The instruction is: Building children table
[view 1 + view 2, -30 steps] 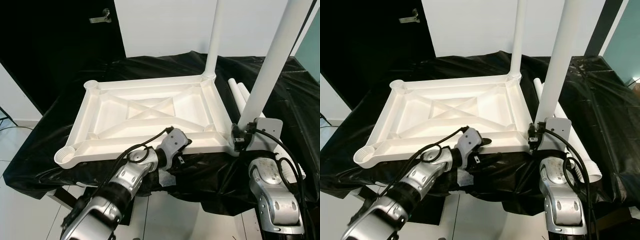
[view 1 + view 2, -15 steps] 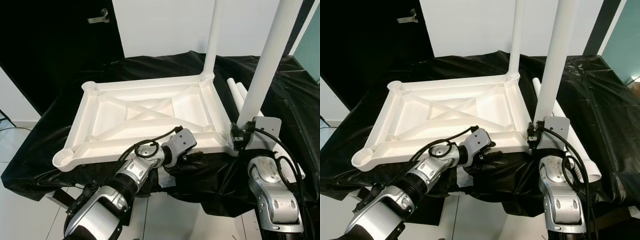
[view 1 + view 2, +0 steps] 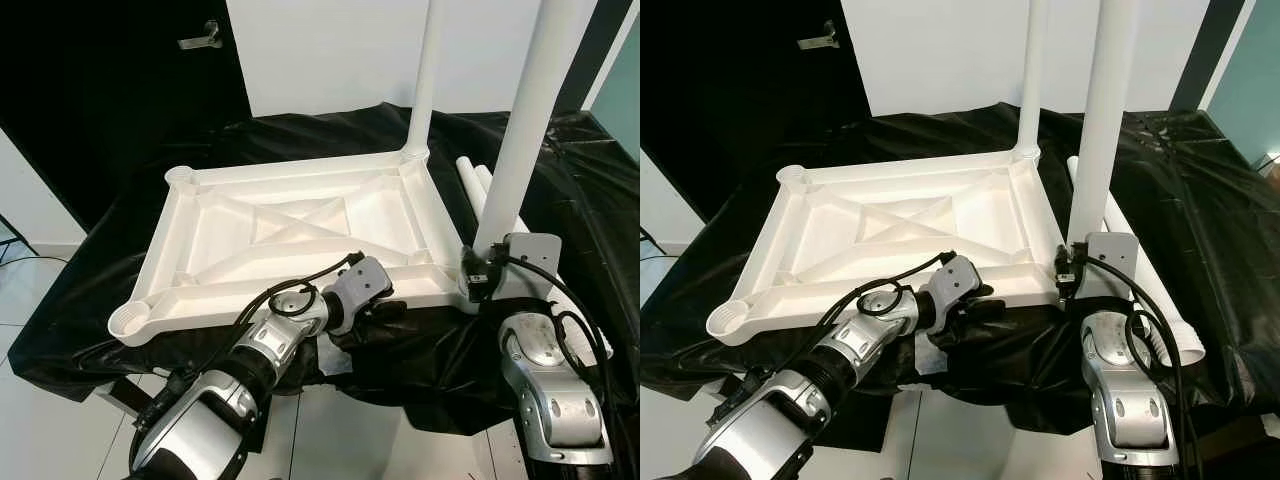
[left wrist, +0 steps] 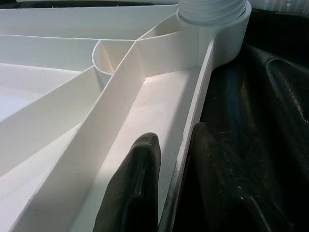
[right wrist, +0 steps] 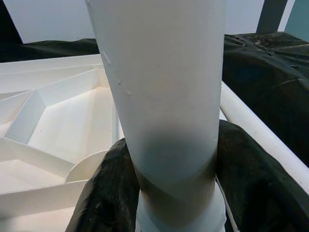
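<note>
A white plastic table top lies upside down on a black-draped surface. One white leg stands in its far right corner socket. A second leg stands at the near right corner, leaning slightly right. My right gripper is shut on this near leg just above the socket, one black finger on each side. My left gripper is shut on the table top's near rim, close to that corner, one finger inside the wall and one outside. The two left corner sockets hold nothing.
Two loose white legs lie on the black cloth right of the table top. A dark door with a handle is at the back left. White floor shows beyond the cloth's left edge.
My left gripper has moved down slightly at the near rim. The near right leg now stands closer to upright. The camera has shifted slightly.
</note>
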Robot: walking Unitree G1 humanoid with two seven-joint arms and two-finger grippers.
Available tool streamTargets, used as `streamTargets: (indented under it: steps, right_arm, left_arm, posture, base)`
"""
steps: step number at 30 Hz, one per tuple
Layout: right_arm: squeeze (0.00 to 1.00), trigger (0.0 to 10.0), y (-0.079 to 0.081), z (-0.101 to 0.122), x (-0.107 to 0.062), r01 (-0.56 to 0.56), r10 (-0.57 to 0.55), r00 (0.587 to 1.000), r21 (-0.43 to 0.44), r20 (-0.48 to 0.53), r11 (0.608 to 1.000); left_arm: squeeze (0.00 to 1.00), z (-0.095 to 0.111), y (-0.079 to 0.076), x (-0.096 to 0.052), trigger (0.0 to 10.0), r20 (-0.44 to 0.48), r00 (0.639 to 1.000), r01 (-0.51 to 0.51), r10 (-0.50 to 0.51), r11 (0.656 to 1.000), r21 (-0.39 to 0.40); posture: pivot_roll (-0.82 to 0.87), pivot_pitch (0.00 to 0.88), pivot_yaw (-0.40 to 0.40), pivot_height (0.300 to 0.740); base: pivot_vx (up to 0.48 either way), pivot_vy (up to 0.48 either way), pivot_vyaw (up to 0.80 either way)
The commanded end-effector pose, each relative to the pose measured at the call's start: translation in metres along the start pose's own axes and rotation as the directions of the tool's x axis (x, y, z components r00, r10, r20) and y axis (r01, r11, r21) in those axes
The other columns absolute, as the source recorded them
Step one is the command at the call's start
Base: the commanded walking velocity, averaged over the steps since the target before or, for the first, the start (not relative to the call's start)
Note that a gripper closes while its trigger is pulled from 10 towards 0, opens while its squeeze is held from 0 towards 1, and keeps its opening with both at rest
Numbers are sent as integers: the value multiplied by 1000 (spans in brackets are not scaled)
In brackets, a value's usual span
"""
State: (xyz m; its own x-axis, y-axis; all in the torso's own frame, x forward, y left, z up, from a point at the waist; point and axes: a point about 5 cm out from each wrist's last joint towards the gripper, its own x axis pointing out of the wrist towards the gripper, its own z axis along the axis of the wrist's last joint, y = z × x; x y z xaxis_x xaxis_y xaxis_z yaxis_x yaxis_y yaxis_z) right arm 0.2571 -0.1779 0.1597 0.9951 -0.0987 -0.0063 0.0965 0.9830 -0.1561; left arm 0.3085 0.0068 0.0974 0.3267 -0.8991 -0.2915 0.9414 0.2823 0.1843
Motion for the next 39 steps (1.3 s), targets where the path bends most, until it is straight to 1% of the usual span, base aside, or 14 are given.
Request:
streamTargets:
  steps: [1, 2, 3, 4, 5, 14, 21, 22, 26, 30, 33, 35, 36, 39]
  right_arm:
    - [208, 10000, 4, -17, -1, -30, 29, 996, -10, -84, 1000]
    - [208, 10000, 4, -17, -1, -30, 29, 996, -10, -84, 1000]
    - [55, 10000, 4, -19, -2, -20, 19, 996, -15, -86, 1000]
    - [55, 10000, 4, -19, -2, -20, 19, 996, -15, -86, 1000]
    - [0, 10000, 5, -22, -4, -7, 6, 996, -18, -87, 1000]
    - [0, 10000, 9, -35, -13, -51, 55, 996, 49, -74, 997]
    - [0, 10000, 0, -50, -34, -142, 150, 984, 86, -94, 986]
    - [0, 10000, -5, -57, -40, -139, 148, 982, 88, -118, 986]
    - [0, 10000, -10, -63, -43, -97, 112, 982, 101, -153, 990]
    - [0, 10000, -13, -74, -41, 5, 48, 960, 189, -274, 982]
    - [0, 10000, -13, -76, -41, 14, 48, 955, 205, -294, 979]
    - [0, 10000, -10, -75, -37, 69, 51, 930, 310, -364, 948]
    - [0, 10000, -10, -75, -37, 69, 51, 930, 310, -364, 948]
    - [0, 10000, 0, -70, -32, 69, 120, 899, 408, -421, 910]
  left_arm:
    - [0, -7, -21, -2, 10000, -24, 945, 327, -327, 945, -1]
    - [0, -7, -21, -2, 10000, -24, 945, 327, -327, 945, -1]
    - [0, -5, -21, -1, 10000, -12, 949, 316, -316, 949, -6]
    - [0, -5, -21, -1, 10000, -12, 949, 316, -316, 949, -6]
    - [0, -4, -20, 0, 10000, 3, 953, 303, -303, 953, -10]
    - [0, -3, -17, -1, 10000, 24, 962, 274, -274, 962, -7]
    - [0, -3, -14, -3, 10000, 26, 967, 252, -252, 968, -3]
    - [0, -3, -13, -3, 10000, 25, 968, 249, -249, 968, -2]
    - [0, -4, -14, -2, 10000, 25, 968, 250, -250, 968, -2]
    - [0, -4, -16, -1, 10000, 20, 965, 263, -263, 965, 1]
    - [0, -4, -16, -1, 10000, 20, 964, 266, -266, 964, 2]
    - [0, -4, -16, -1, 10000, 15, 962, 273, -274, 962, 7]
    - [0, -4, -16, -1, 10000, 15, 962, 273, -274, 962, 7]
    - [0, -3, -15, -1, 10000, 10, 960, 278, -279, 960, 13]
  posture:
    - [-149, 0, 75, 740]
    - [-149, 0, 75, 740]
    - [-146, 0, 73, 740]
    - [-146, 0, 73, 740]
    - [-146, 0, 73, 740]
    - [-147, 0, 76, 740]
    - [-160, 0, 80, 740]
    - [-164, 0, 80, 740]
    - [-166, 2, 82, 740]
    - [-175, 5, 91, 740]
    - [-175, 5, 91, 740]
    - [-179, 1, 98, 740]
    - [-179, 1, 98, 740]
    - [-179, 0, 100, 740]
  base:
    - [0, 0, 0]
    - [0, 0, 0]
    - [0, 0, 0]
    - [0, 0, 0]
    - [0, 0, 0]
    - [0, 0, 0]
    - [0, 0, 0]
    - [0, 0, 0]
    - [0, 0, 0]
    - [0, 0, 0]
    - [0, 0, 0]
    - [0, 0, 0]
    - [0, 0, 0]
    - [0, 0, 0]
